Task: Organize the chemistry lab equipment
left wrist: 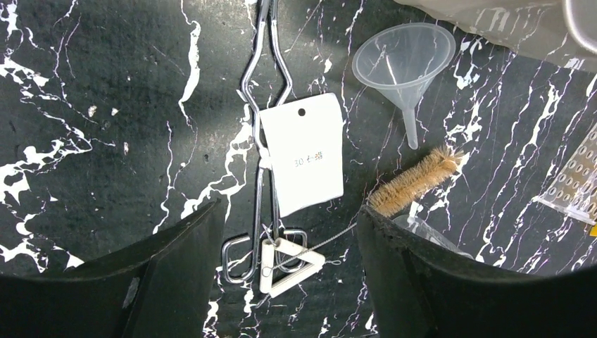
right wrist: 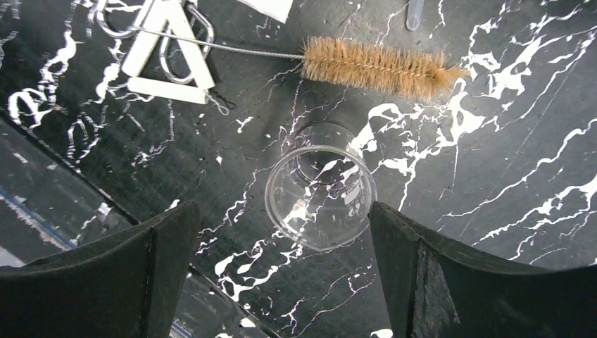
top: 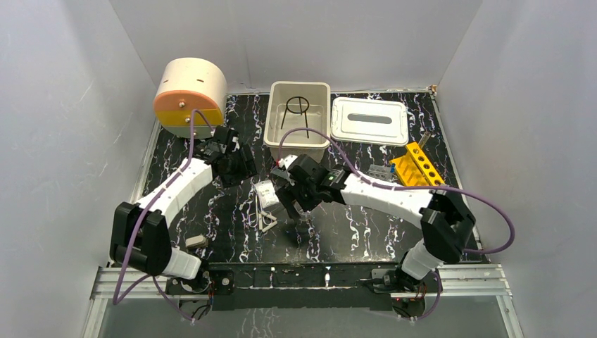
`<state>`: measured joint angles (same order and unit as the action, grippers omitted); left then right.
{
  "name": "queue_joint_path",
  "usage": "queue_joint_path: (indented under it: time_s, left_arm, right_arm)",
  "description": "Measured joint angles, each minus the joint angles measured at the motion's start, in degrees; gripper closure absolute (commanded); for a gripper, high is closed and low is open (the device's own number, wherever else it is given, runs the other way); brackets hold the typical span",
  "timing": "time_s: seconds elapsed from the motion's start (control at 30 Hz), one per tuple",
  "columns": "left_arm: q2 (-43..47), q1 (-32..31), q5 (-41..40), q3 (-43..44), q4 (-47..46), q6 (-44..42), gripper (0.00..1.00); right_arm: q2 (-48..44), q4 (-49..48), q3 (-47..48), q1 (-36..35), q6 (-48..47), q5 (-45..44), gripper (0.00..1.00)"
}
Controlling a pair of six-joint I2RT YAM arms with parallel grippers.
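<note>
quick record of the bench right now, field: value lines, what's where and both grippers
bin: beige, at the back, holds a wire ring stand
lid: off, beside the bin
yellow tube rack: on the table's right side
tongs: flat on the table, white tag attached
triangle: lying on the tongs' loops
funnel: clear, beside the tongs
brush: its wire crosses the triangle
beaker: glass, between the right gripper's fingers
left gripper: open, above the tongs
right gripper: open

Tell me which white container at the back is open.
The left bin, holding a black wire tripod; to its right is just a flat white lid.
</note>
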<state>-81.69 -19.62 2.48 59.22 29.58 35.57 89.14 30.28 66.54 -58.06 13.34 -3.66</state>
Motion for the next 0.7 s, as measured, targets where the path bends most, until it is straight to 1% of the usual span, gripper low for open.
queue_joint_path:
  time_s: [0.07,0.23,0.33,0.5,0.53,0.57,0.6,0.7]
  left_arm:
    - [0.8,0.0,0.0,-0.5,0.0,0.0,0.32]
    - [2.5,0.0,-0.1,-1.4,0.5,-0.4,0.31]
    - [3.5,0.0,-0.3,-1.5,0.9,-0.8,0.30]
    - [4.2,0.0,-0.8,-1.5,0.9,-1.5,0.30]
    - [4.2,0.0,-0.8,-1.5,0.9,-1.6,0.30]
    - [4.2,0.0,-0.8,-1.5,0.9,-1.6,0.30]
    - [4.2,0.0,-0.9,-1.5,0.9,-1.8,0.30]
    - [4.2,0.0,-0.9,-1.6,0.9,-1.9,0.30]
  right_arm:
    - [1.7,0.1,0.0,-0.2,0.4,-0.4,0.02]
    - [4.5,0.7,0.5,-0.2,2.5,-5.2,0.05]
    - [5.7,1.1,0.5,-0.2,3.0,-6.3,0.07]
    - [7.5,0.9,0.5,-0.3,3.1,-7.0,0.13]
    - [7.6,0.7,0.5,-0.3,3.1,-7.0,0.17]
    - [7.6,0.3,0.5,-0.3,3.2,-7.1,0.24]
    - [7.7,-0.3,0.5,-0.5,3.4,-7.1,0.29]
    - [7.8,-0.6,0.5,-0.6,3.9,-7.6,0.40]
